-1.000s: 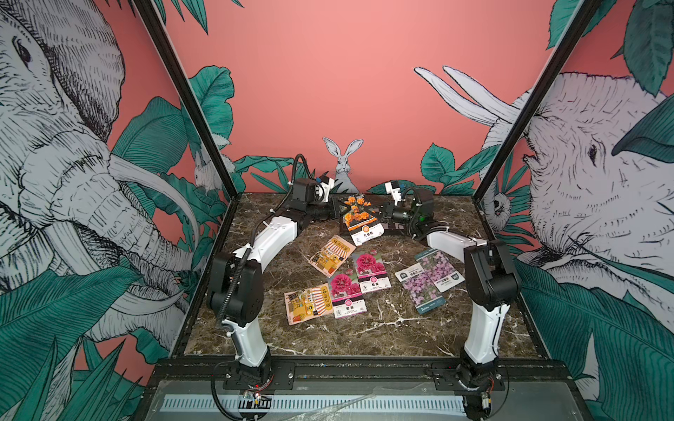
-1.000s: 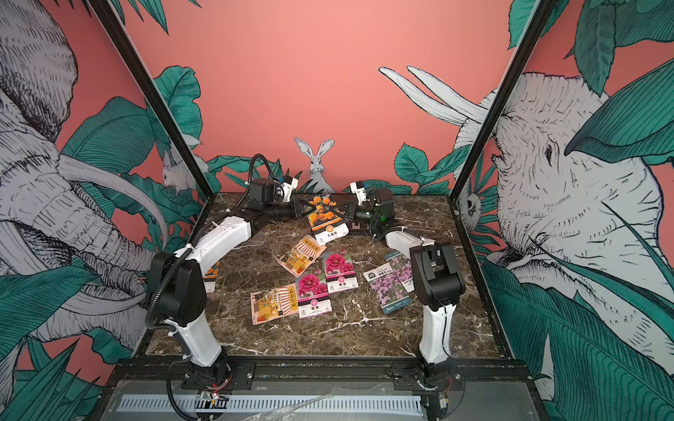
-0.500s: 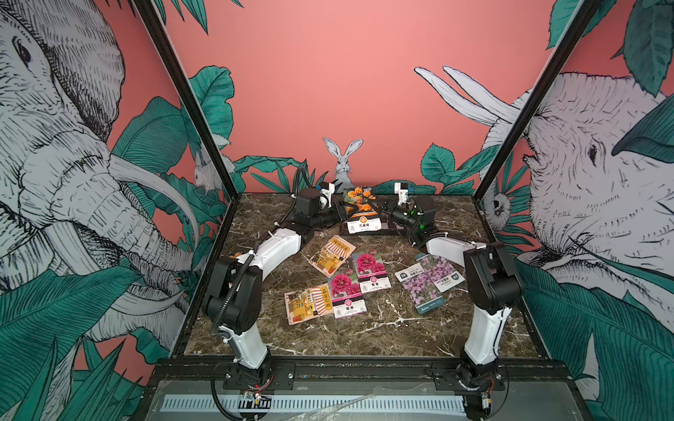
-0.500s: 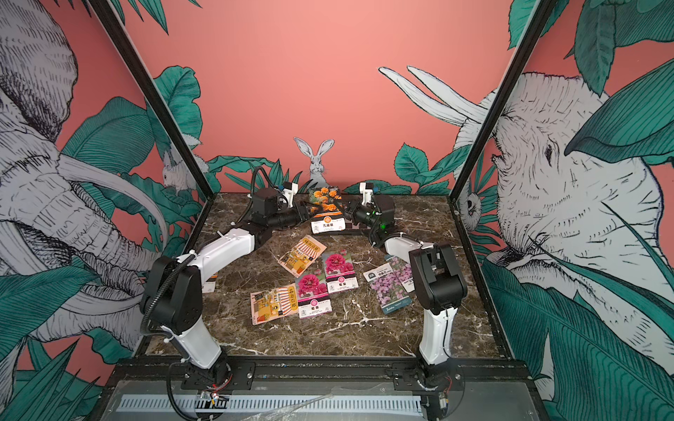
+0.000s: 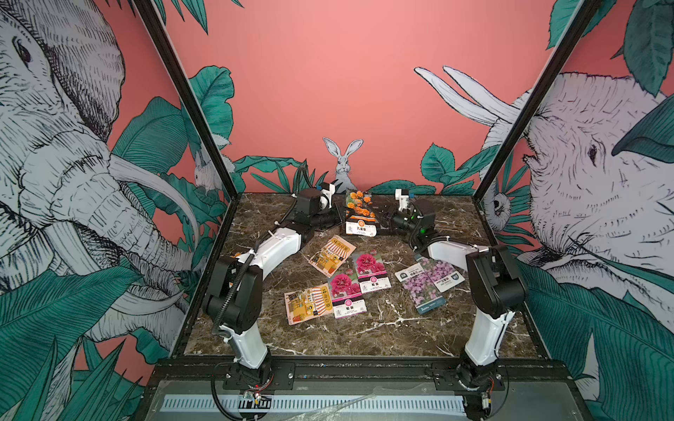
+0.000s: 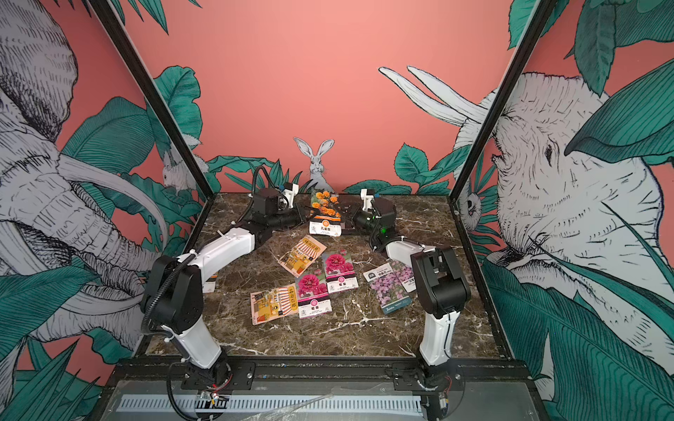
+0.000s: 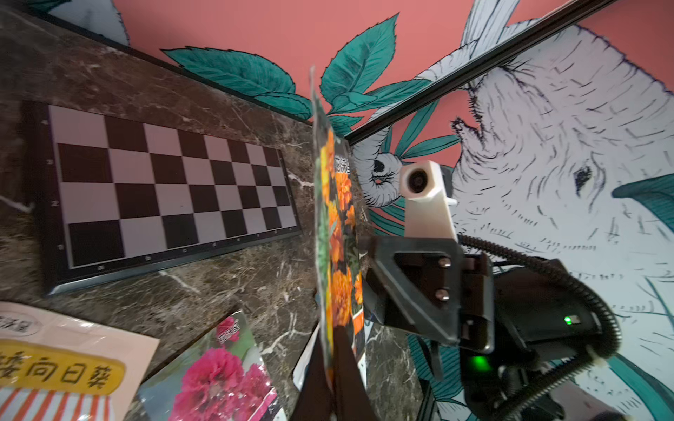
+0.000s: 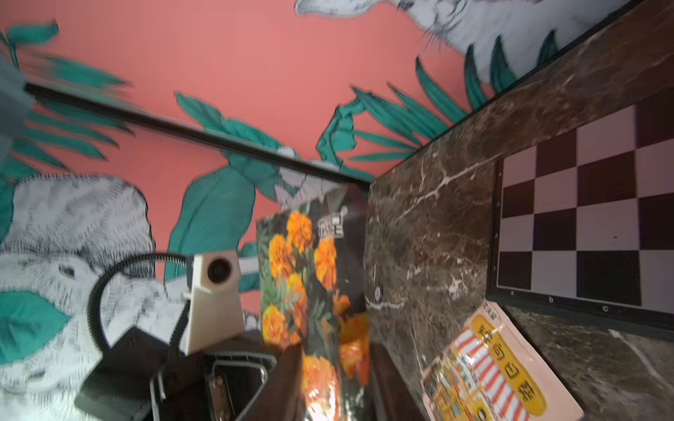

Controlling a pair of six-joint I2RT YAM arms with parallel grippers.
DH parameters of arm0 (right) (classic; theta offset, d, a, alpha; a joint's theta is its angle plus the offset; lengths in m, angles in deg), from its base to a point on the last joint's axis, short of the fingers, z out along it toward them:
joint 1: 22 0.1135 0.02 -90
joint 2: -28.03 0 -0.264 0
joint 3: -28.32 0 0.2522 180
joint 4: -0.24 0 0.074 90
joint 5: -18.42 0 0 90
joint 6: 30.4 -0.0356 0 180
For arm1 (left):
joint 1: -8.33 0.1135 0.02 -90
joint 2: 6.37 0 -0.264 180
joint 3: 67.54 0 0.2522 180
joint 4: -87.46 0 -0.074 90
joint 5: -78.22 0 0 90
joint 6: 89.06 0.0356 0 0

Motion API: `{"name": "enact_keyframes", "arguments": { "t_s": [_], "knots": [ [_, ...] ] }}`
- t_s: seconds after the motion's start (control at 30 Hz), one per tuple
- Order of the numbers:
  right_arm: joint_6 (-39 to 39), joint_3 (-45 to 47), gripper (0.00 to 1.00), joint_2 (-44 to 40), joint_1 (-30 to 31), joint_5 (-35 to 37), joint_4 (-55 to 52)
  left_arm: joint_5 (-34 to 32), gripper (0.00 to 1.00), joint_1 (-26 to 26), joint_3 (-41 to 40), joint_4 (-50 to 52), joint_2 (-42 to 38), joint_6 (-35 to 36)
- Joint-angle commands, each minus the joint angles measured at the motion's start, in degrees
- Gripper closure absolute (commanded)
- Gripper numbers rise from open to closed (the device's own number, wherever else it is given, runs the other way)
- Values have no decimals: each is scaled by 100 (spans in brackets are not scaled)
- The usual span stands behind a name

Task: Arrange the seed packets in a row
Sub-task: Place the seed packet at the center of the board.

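An orange marigold seed packet [image 5: 359,215] [image 6: 325,215] is held upright in the air above the back middle of the marble table, between both grippers. My left gripper [image 5: 338,218] [image 7: 332,346] is shut on the packet's [image 7: 337,226] side edge. My right gripper [image 5: 381,218] [image 8: 333,361] stands open, its fingers on either side of the same packet [image 8: 313,277]. Lying flat in mid-table are two striped shop packets [image 5: 331,254] [image 5: 308,304], two magenta packets [image 5: 370,271] [image 5: 346,297] and two lilac packets [image 5: 421,291] [image 5: 441,275].
A black-and-white chequered board [image 7: 164,189] [image 8: 583,226] lies flat on the table at the back, behind the held packet. The painted back wall stands close behind it, and black frame posts [image 5: 510,138] mark the table's back corners.
The marigold packet went from tilted to more upright in the air. My left gripper closed on it, and my right gripper, which had been shut on it, opened.
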Motion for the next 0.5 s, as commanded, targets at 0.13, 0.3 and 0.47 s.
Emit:
{"name": "enact_keyframes", "arguments": {
  "t_s": [0.13, 0.3, 0.47],
  "knots": [
    [890, 812, 36, -863, -519, 77, -827, -42, 100, 706, 386, 2803, -674, 2014],
    [2230, 1103, 26, -1476, -624, 345, -2185, -728, 100, 1393, 565, 4843, -840, 3611],
    [2637, 1277, 24, -1668, -644, 554, -2543, -1705, 100, 1944, 370, 5732, -900, 4542]
  ]
}}
